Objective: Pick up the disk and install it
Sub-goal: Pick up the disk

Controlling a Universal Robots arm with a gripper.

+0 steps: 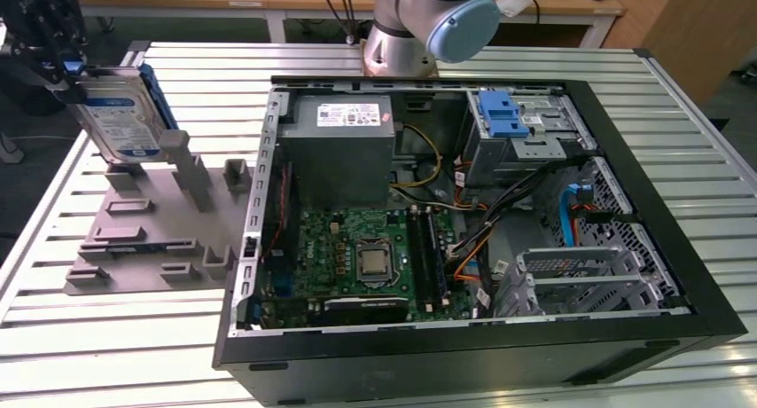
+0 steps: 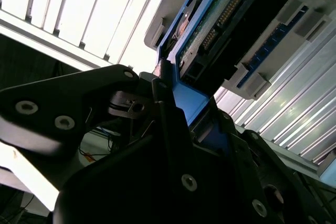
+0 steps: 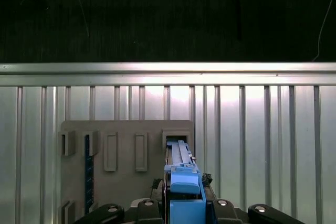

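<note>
The disk is a silver drive with a white-and-blue label and a blue carrier frame. It stands upright on edge at the exterior view's far left, over the grey slotted holder. My gripper is shut on its top edge. In the second wrist view the black fingers clamp the blue frame, with the disk extending beyond them. In the first wrist view the disk lines up with a holder slot. Whether its lower edge still sits in the slot I cannot tell.
An open computer case lies at the middle and the exterior view's right, with a grey power supply box, a motherboard and a drive bay with a blue latch. The arm's base stands behind the case. A slatted metal table carries everything.
</note>
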